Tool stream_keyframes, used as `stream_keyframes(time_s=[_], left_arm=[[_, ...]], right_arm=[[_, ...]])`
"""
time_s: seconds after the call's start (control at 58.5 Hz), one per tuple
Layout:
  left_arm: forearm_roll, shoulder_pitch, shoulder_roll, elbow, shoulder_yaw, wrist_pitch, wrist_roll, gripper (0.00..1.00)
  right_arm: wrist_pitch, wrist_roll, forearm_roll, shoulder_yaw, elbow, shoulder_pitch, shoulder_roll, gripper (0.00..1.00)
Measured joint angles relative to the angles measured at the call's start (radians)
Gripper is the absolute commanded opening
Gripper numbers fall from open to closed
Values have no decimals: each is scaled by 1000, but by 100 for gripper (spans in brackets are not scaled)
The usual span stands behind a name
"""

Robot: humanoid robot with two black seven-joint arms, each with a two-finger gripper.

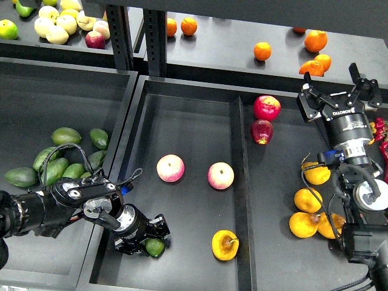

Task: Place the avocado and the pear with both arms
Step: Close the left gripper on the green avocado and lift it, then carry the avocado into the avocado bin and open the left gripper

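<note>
A green avocado [156, 247] lies on the floor of the middle tray [188, 121] near its front left corner. My left gripper [147, 237] is low over it, with open fingers on either side of the fruit, which rests on the tray. The pear [225, 244], yellow-orange with a brown stem, lies on the tray floor to the right of the avocado, apart from both grippers. My right gripper [337, 91] is open and empty, held high over the right bin.
Two pink-yellow apples [170, 168] [220, 176] lie mid-tray. A divider [239, 182] bounds the tray on the right, with red apples [267, 107] beyond it. Several avocados [54, 163] fill the left bin and yellow-orange fruit [308, 200] the right bin. Oranges [316, 41] sit on the shelf.
</note>
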Motion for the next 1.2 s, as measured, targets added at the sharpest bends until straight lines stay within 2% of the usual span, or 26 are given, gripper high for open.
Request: stream_keyframes(time_s=[0.239,0.633,0.838,1.197], left_arm=[[-15,-52,40,-49,-29,0,0,56],[-102,-149,269,-119,-77,0,0,57],[-112,-117,408,-133,-84,0,0,57],[-111,-22,501,-69,-110,0,0,59]], right_arm=[[2,0,-1,-1,-9,0,0,99],[3,0,0,-3,-11,0,0,99],[3,0,0,-5,-10,0,0,99],[8,0,0,-8,-7,0,0,99]])
